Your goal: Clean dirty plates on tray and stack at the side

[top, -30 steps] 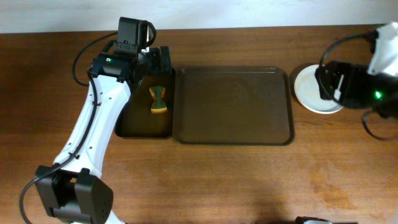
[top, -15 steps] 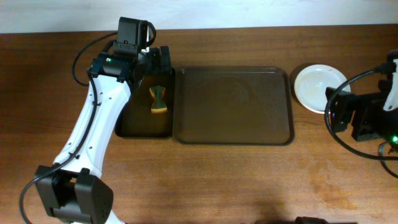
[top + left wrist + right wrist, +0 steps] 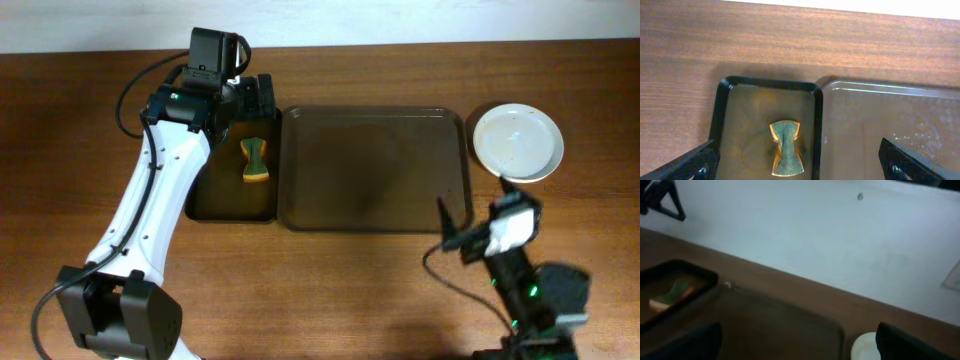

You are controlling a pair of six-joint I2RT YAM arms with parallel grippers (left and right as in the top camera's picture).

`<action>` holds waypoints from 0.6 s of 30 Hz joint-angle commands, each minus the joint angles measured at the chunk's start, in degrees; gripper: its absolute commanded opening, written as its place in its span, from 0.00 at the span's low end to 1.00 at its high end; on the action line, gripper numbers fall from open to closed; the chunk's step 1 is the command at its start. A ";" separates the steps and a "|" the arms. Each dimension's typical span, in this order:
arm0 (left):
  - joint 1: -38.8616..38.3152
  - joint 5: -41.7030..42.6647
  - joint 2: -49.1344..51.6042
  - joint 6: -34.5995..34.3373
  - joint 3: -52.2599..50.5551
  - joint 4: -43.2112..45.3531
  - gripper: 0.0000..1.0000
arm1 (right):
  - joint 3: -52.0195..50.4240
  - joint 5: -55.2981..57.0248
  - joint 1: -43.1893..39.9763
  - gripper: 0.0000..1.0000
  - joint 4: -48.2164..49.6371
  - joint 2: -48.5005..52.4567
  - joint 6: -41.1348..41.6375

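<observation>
A white plate (image 3: pixel 517 143) lies on the table just right of the large brown tray (image 3: pixel 375 170), which holds nothing; the plate also shows in the blurred right wrist view (image 3: pixel 865 347). My right gripper (image 3: pixel 447 228) is open and empty, near the tray's front right corner and apart from the plate. My left gripper (image 3: pixel 255 95) is open and empty, above the far end of a small black tray (image 3: pixel 200 205). A yellow-green sponge (image 3: pixel 256 162) lies in that tray and shows between the open fingers in the left wrist view (image 3: pixel 786 147).
The small black tray (image 3: pixel 725 100) sits directly against the large tray's left side (image 3: pixel 890 125). Bare wooden table lies along the front and to the left. The right arm's body stands at the front right edge.
My right arm has left the plate and swung to near the front right corner of the large tray. The plate stays where it was, right of the tray. The left arm has not moved.
</observation>
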 commanded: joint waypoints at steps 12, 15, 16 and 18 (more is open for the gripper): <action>-0.07 -0.48 0.33 0.31 -0.17 0.15 1.00 | -20.94 -0.87 0.63 0.98 -0.85 -22.62 -0.61; -0.07 -0.48 0.33 0.31 -0.17 0.15 1.00 | -20.94 -0.52 0.63 0.98 -0.98 -22.36 -0.57; -0.07 -0.48 0.33 0.31 -0.17 0.15 1.00 | -20.94 -0.50 0.63 0.98 -0.96 -22.18 -0.57; -0.07 -0.48 0.33 0.31 -0.17 0.15 1.00 | -20.94 -0.50 0.63 0.98 -0.96 -22.14 -0.59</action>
